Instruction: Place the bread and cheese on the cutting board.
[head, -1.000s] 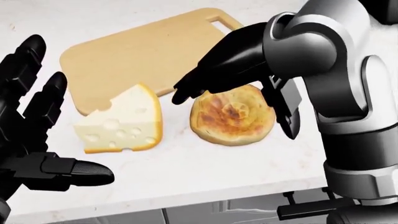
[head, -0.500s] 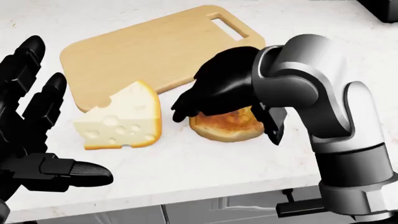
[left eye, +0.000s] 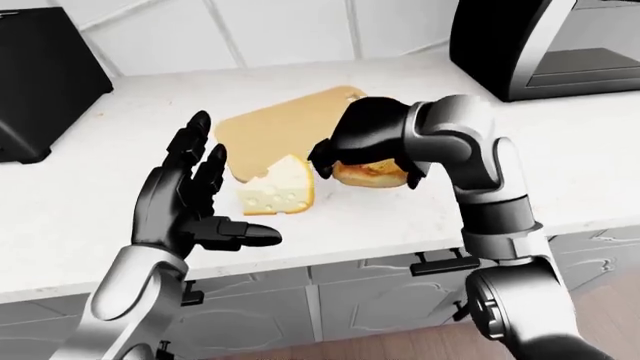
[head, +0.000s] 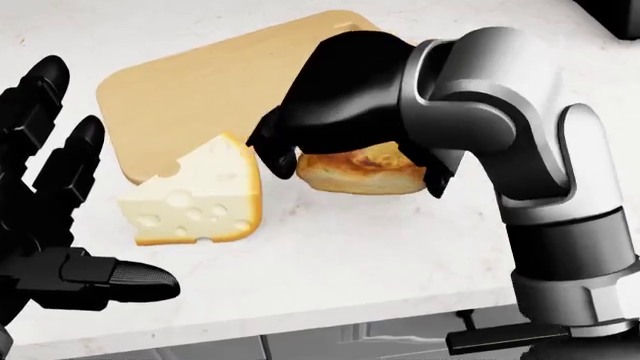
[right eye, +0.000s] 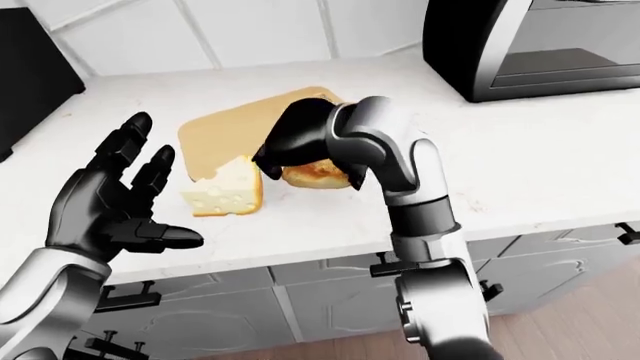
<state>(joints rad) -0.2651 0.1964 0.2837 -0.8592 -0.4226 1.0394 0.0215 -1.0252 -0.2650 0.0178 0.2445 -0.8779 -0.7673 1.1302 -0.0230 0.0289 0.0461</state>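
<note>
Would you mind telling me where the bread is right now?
In the head view the bread sits centre-right, gripped under the right hand, just right of the cheese and beside the cutting board.

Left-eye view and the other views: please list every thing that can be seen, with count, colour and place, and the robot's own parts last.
Wooden cutting board: one, light tan, on the white counter, upper middle of the head view.
Wedge of holed cheese: one, pale yellow, overlapping the board's lower edge.
Round toasted bread: one, golden brown, right of the cheese, under the right hand.
White stone counter: one, white.
Black appliance: one, top left of the left-eye view.
Dark oven-like appliance: one, top right.
Grey cabinets: below the counter.
Left hand: black, open, empty.
Right hand: black, curled over the bread.
</note>
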